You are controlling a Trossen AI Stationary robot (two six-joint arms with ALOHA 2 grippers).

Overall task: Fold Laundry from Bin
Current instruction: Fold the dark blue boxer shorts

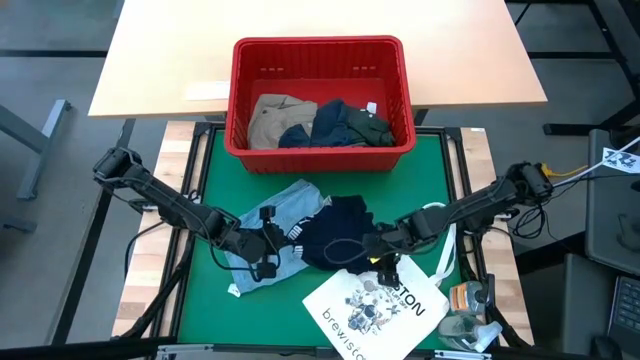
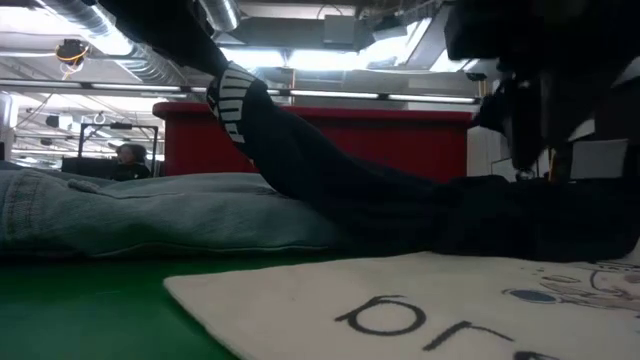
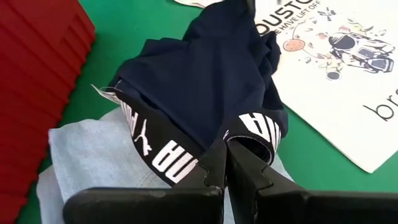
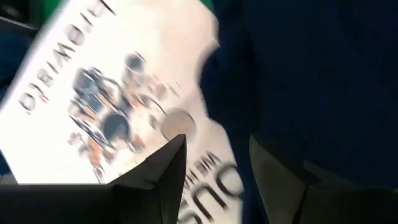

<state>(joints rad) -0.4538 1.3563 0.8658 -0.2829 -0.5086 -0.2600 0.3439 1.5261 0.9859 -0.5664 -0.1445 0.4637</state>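
Left gripper clamped shut on navy garment waistband; right gripper parted, empty. Soft, light, limp; best gripped at banded edge.

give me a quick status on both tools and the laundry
Left tool shut on the navy garment waistband, above the denim. Right tool open at the garment's other edge. White tote bag underlaps it; more laundry in the red bin.

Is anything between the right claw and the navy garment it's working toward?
Nothing visible. The right claw is open at the navy garment's edge, over the white tote bag. The left claw is shut on the garment's waistband, above the denim.
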